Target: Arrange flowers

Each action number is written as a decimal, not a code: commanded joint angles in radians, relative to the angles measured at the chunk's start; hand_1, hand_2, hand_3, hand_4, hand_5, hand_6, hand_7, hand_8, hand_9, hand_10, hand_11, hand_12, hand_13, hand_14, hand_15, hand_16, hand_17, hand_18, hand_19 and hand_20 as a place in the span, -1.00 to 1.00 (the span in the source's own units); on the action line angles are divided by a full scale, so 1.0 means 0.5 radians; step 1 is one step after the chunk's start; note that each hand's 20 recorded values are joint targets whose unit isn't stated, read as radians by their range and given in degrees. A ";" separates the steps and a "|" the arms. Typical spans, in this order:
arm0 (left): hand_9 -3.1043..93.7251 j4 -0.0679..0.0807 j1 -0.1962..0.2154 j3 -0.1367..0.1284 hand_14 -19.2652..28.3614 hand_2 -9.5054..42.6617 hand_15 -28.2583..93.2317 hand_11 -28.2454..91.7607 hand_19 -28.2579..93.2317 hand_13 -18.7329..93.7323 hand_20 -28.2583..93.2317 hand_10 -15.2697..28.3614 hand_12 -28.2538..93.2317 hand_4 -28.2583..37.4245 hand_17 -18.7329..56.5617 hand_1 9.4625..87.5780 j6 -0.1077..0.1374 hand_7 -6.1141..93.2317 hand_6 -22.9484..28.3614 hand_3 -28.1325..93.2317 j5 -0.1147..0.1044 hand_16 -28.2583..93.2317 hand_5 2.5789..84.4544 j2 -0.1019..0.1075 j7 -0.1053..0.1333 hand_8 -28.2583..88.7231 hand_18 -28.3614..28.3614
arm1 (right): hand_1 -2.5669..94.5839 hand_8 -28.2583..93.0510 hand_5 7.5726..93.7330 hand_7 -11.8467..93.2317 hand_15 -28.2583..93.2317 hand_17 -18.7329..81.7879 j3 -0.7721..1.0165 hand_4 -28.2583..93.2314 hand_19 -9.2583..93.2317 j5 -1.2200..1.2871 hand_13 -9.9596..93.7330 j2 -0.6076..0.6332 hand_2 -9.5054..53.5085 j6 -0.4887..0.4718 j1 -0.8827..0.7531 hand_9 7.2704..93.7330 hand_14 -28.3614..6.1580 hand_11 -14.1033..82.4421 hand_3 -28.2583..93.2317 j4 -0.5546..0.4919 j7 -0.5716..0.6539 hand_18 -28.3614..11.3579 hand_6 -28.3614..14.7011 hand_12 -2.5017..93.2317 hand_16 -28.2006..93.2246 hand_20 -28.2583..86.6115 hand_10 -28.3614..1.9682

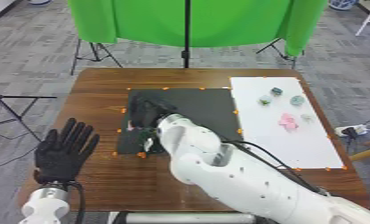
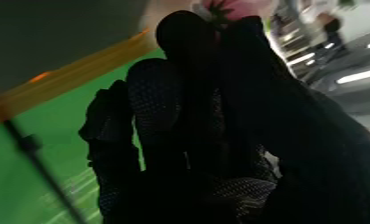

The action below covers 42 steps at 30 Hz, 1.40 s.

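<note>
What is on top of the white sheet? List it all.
The white sheet bears a pink flower and four small greenish pieces; the patches beneath them are covered.

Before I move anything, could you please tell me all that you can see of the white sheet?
The white sheet is a smooth, plain rectangle, paper or card, I cannot tell which. It lies flat on the right side of the table, beside the black mat, its long sides running away from the robot. Small orange bits sit along its edges. A pink flower and small greenish pieces rest on it. The right arm hides its near left corner.
</note>
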 commanded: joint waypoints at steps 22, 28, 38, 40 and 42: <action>-0.15 0.008 0.018 -0.011 0.38 0.15 -0.02 -0.24 -0.05 -0.13 -0.26 0.35 -0.33 -1.00 -0.60 -0.53 0.022 -0.66 0.21 0.70 -0.040 -0.60 0.07 0.007 -0.044 -0.65 0.49 | 0.31 -0.73 0.37 -0.50 0.48 -0.05 0.026 -1.00 0.81 -0.265 0.34 -0.137 -1.00 0.055 -0.135 0.46 -0.06 -0.39 0.62 0.169 0.208 -0.77 0.18 -0.47 0.15 0.20 -0.06; -0.15 0.005 0.004 -0.006 0.38 0.15 -0.02 -0.24 -0.05 -0.13 -0.26 0.35 -0.33 -1.00 -0.60 -0.53 0.071 -0.66 0.21 0.70 -0.056 -0.60 0.07 0.000 -0.019 -0.65 0.49 | 0.24 -0.73 0.32 -0.51 0.49 -0.07 0.099 -1.00 0.80 -0.220 0.33 -0.127 -1.00 0.011 -0.174 0.40 -0.12 -0.32 0.67 0.147 0.218 -0.80 0.16 -0.57 0.12 0.18 -0.11; -0.14 -0.023 0.085 -0.064 0.39 0.15 -0.01 -0.24 -0.05 -0.13 -0.26 0.36 -0.33 -1.00 -0.60 -0.53 -0.008 -0.65 0.21 0.71 -0.030 -0.60 0.07 -0.090 -0.007 -0.65 0.49 | 0.06 -0.71 0.17 -0.56 0.61 -0.11 0.623 -1.00 0.78 -0.114 0.22 0.296 -1.00 -0.034 -0.396 0.23 -0.35 -0.33 0.76 -0.290 0.321 -0.83 0.03 -0.58 -0.09 0.16 -0.32; -0.14 -0.011 0.066 -0.062 0.38 0.15 -0.01 -0.24 -0.05 -0.13 -0.26 0.36 -0.33 -1.00 -0.60 -0.53 0.002 -0.66 0.21 0.71 -0.025 -0.60 0.07 -0.095 -0.001 -0.65 0.49 | 0.04 -0.71 0.14 -0.57 0.60 -0.12 0.793 -1.00 0.78 -0.131 0.18 0.429 -1.00 -0.009 -0.463 0.18 -0.40 -0.35 0.76 -0.339 0.332 -0.84 0.01 -0.59 -0.11 0.15 -0.37; -0.14 -0.020 0.086 -0.078 0.38 0.15 -0.01 -0.24 -0.05 -0.13 -0.26 0.35 -0.33 -1.00 -0.60 -0.53 -0.009 -0.66 0.21 0.71 -0.023 -0.60 0.07 -0.104 0.003 -0.65 0.49 | 0.03 -0.71 0.13 -0.58 0.58 -0.13 0.944 -1.00 0.77 -0.166 0.16 0.576 -1.00 0.008 -0.554 0.14 -0.42 -0.37 0.75 -0.395 0.358 -0.85 -0.01 -0.60 -0.14 0.15 -0.41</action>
